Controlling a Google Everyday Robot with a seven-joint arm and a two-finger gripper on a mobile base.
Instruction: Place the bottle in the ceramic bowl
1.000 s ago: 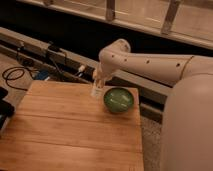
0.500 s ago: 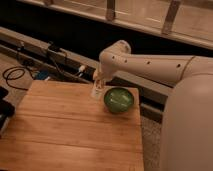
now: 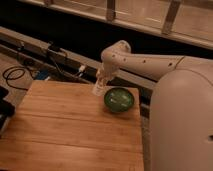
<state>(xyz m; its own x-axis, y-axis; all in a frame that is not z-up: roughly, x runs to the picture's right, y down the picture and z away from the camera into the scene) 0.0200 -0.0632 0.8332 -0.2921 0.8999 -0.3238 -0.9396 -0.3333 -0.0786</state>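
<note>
The bottle [image 3: 99,86] hangs upright just beside the green bowl [image 3: 119,99], at the bowl's ten o'clock above the wooden table [image 3: 70,130]. I see my gripper [image 3: 102,75] clamped on the bottle's top.

One bottle [image 3: 99,86], upper middle of the frame, upright, held in the one gripper [image 3: 102,76], which is closed on it. One green bowl [image 3: 119,99] just right of the bottle. One wooden table [image 3: 70,135] filling the lower left. One robot arm [image 3: 145,64] reaching in from the right. One coil of black cable [image 3: 15,76] on the floor, far left.
</note>
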